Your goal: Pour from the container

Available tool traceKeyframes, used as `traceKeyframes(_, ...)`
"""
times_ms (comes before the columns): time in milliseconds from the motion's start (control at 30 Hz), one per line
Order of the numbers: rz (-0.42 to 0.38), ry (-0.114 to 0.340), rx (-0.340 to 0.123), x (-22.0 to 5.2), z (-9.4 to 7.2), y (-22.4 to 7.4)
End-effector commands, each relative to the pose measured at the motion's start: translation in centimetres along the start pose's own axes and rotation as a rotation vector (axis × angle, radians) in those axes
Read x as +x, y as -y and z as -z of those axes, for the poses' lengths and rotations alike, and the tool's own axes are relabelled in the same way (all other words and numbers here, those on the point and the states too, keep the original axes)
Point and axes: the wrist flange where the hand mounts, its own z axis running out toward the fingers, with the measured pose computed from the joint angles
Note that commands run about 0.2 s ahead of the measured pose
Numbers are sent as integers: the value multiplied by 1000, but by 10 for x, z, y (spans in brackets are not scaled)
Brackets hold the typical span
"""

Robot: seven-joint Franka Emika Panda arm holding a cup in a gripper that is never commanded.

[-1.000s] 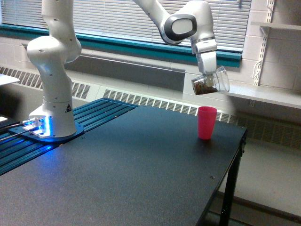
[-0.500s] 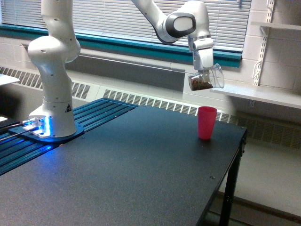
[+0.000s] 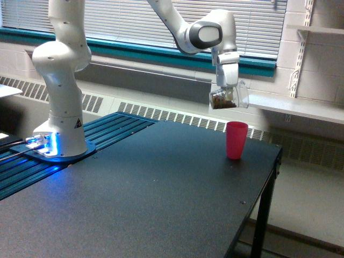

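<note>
Fingers of the gripper [image 3: 226,95] clamp the container [image 3: 228,99] around its middle, a light, thin-walled clear cup of brown bits, likely easily crushed, tilted above the pink cup [image 3: 236,140].

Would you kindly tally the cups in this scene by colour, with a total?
Clear see-through plastic cup, tilted in the gripper, brown contents inside: 1
Opaque pink cup, upright on the black table: 1
Total: 2 cups
</note>
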Motion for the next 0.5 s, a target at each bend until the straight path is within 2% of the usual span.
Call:
traceKeyframes(33, 0, 17, -19, -11, -10, 7)
traceKeyframes(300, 29, 50, -41, -24, -26, 17)
traceKeyframes(500, 53, 66, -79, -29, -37, 21)
